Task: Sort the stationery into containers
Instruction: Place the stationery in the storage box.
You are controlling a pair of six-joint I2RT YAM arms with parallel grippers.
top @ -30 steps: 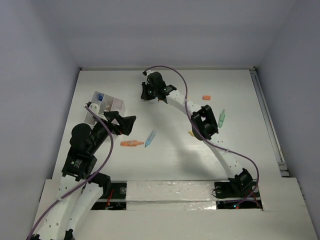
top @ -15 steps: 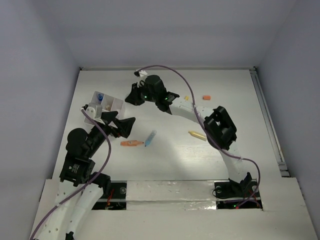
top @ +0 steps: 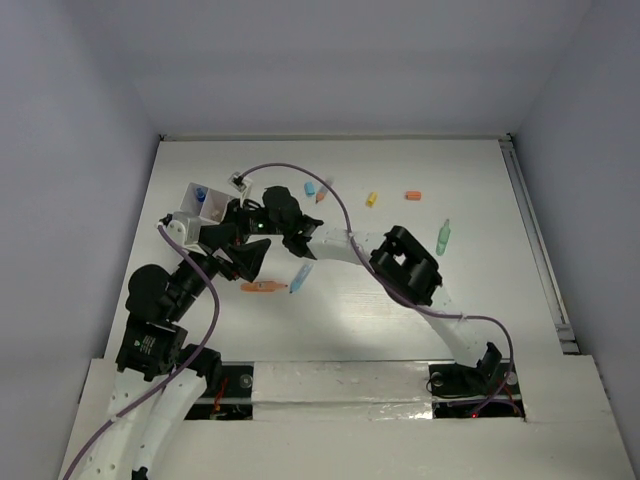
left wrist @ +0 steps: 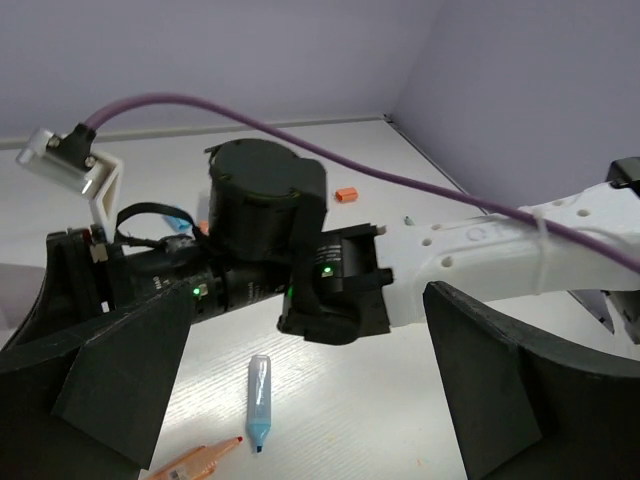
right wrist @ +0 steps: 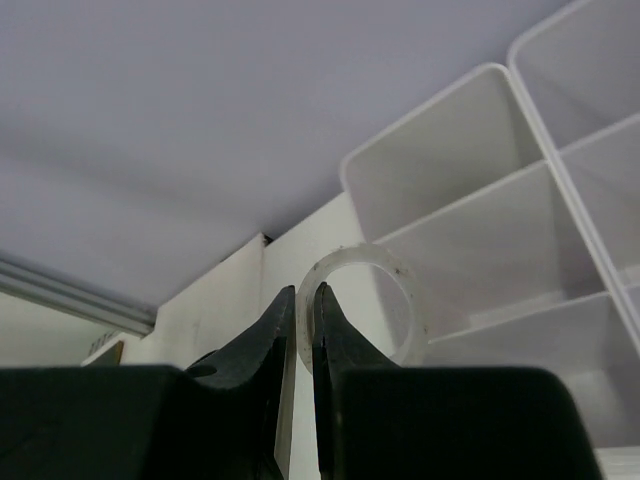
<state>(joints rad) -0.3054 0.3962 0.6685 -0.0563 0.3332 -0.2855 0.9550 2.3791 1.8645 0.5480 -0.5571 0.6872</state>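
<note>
My right gripper (right wrist: 303,308) is shut on the rim of a clear tape roll (right wrist: 402,300) and holds it just in front of the white divided box (right wrist: 520,210). In the top view the right gripper (top: 232,222) sits at the box (top: 190,198), which holds a blue-capped bottle (top: 201,193). My left gripper (top: 243,257) is open and empty, higher than the right wrist. A blue pen (left wrist: 258,402) and an orange pen (left wrist: 195,462) lie on the table between its jaws; both also show in the top view, blue (top: 301,277) and orange (top: 263,287).
Small pieces lie at the back: a light blue cap (top: 310,187), an orange one (top: 323,192), a yellow one (top: 371,199), an orange one (top: 412,195). A green pen (top: 442,237) lies at the right. The right arm (top: 405,262) spans the middle of the table.
My right gripper has swung left from the back middle of the table to the white box, carrying the tape roll. The left gripper has shifted slightly. Small pieces at the back became visible.
</note>
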